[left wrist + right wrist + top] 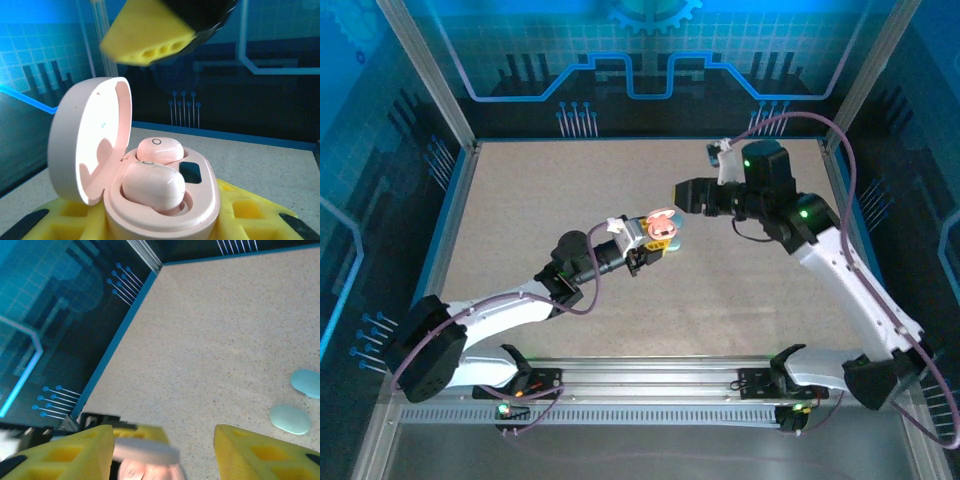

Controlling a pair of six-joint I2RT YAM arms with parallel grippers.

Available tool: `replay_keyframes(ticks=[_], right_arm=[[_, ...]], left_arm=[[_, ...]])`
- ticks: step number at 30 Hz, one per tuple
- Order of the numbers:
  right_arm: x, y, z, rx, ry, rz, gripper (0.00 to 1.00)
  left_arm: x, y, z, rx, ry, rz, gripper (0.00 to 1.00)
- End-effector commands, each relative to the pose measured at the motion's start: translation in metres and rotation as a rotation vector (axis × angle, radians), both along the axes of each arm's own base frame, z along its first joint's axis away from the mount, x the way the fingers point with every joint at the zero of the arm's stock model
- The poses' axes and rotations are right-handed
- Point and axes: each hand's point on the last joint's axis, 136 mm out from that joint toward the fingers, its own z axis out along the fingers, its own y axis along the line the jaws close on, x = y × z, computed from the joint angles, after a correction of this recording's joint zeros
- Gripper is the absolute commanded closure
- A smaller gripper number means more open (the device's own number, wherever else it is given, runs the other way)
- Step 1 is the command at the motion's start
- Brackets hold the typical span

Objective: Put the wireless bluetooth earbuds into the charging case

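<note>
**Fig. Open charging case (202, 197) held by the left gripper (644, 249) near the middle of the table (520, 200), both pink earbuds in it.**

The case is clamped between the left gripper's yellow pads (250, 216), with the lid (95, 140) tipped back. The far earbud (159, 148) is seated low. The near earbud (152, 187) rides higher and is judged not fully home. The right gripper (682, 193) is poised just above, jaws parted, nothing held. The earbuds are judged light, hard, glossy and slippery, so a gentle pinch across the rounded sides is advised. Two pale blue-green ovals (290, 419) on the table cannot be identified.
</note>
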Motion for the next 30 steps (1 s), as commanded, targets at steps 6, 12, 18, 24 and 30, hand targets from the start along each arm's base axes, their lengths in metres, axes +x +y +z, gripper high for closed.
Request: replay_keyframes(ticks=[6, 12, 18, 24, 30], right_arm=[[0.005, 0.022, -0.025, -0.017, 0.190, 0.111, 0.38], [0.002, 0.031, -0.037, -0.024, 0.253, 0.173, 0.36], [-0.011, 0.029, -0.046, -0.049, 0.276, 0.223, 0.36], [-0.038, 0.031, -0.045, 0.009, 0.290, 0.325, 0.37], [-0.051, 0.025, -0.050, 0.117, 0.364, 0.351, 0.37]], left_arm=[[-0.015, -0.003, 0.017, -0.016, -0.053, -0.064, 0.68], [-0.014, -0.003, 0.019, -0.018, -0.052, -0.063, 0.68], [-0.011, -0.002, 0.022, -0.025, -0.057, -0.040, 0.68], [-0.009, 0.002, 0.027, -0.039, -0.067, -0.018, 0.68], [-0.010, 0.001, 0.028, -0.043, -0.069, -0.026, 0.68]])
